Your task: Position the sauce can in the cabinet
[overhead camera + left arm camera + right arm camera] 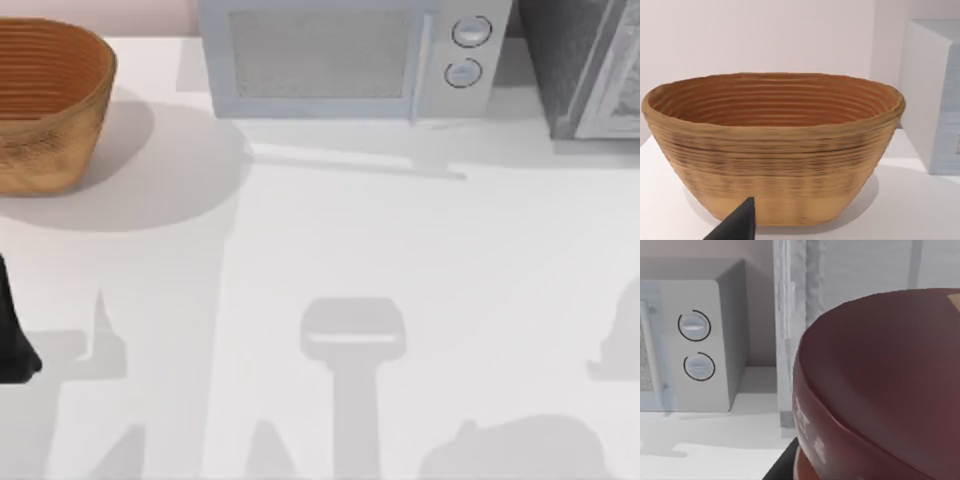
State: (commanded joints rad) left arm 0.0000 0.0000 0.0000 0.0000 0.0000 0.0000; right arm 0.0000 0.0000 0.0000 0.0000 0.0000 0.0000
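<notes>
The sauce can (880,385) sits very close in the right wrist view, its dark maroon lid tilted, with pale lettering on the rim. My right gripper is shut on it; a dark part of that gripper (781,467) shows just below the can. Behind the can stands the cabinet (800,315) with its pale framed door edge. In the top view the grey speckled cabinet (585,70) is at the table's far right corner. My left arm (15,340) is parked at the left edge of the table.
A white microwave (340,55) with two round knobs stands at the back centre, just left of the cabinet, and its knob side (695,340) faces the right wrist camera. A woven basket (45,100) sits at the back left, directly ahead of the left gripper (740,222).
</notes>
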